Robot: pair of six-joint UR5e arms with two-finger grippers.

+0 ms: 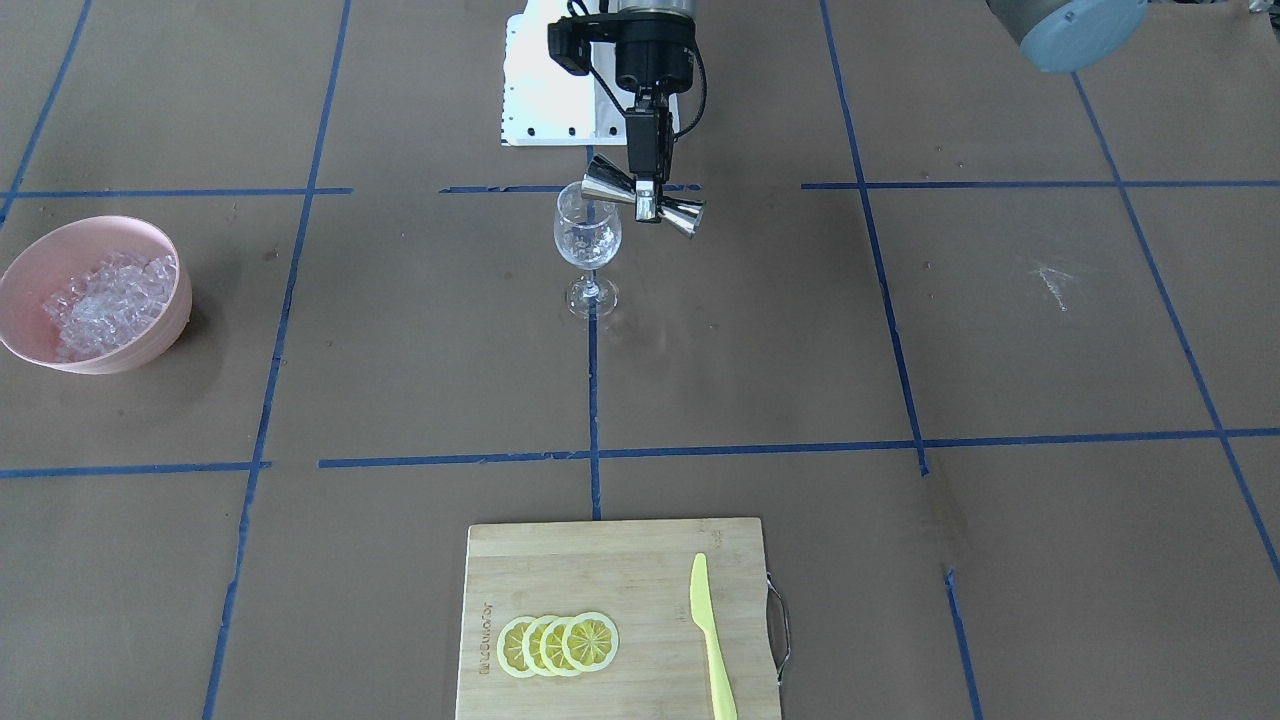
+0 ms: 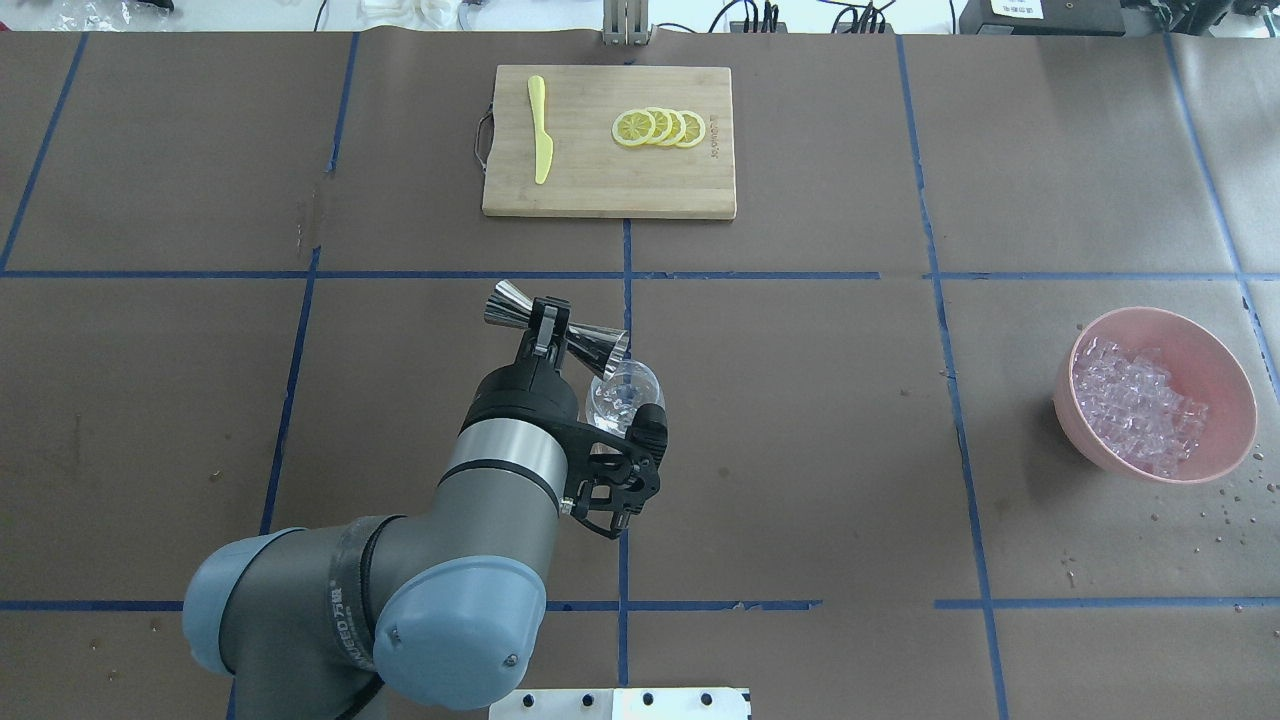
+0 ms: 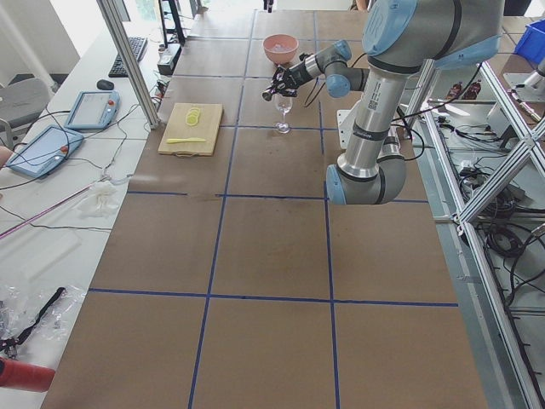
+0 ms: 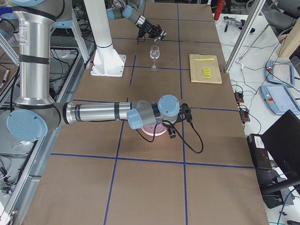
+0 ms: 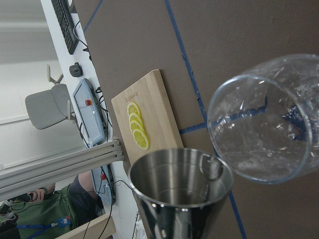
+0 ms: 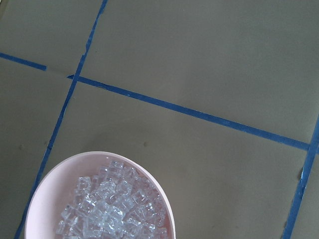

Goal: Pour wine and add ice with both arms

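Note:
My left gripper [image 1: 647,205] is shut on the waist of a steel double-cone jigger [image 1: 606,180], holding it tipped on its side. One mouth of the jigger [image 2: 600,345] is at the rim of the wine glass [image 2: 622,392]. The glass [image 1: 588,240] stands upright on a blue tape line and looks clear. In the left wrist view the jigger [image 5: 182,184] cup looks empty beside the glass [image 5: 264,134]. The ice [image 1: 105,300] fills a pink bowl [image 1: 150,345]. My right arm [image 4: 140,112] hangs over that bowl; I cannot tell whether its gripper is open or shut.
A wooden cutting board [image 1: 600,570] on the table side opposite the robot carries several lemon slices [image 1: 560,643] and a yellow knife [image 1: 712,640]. The white base block [image 1: 545,100] is just behind the glass. Blue tape lines cross the brown table cover.

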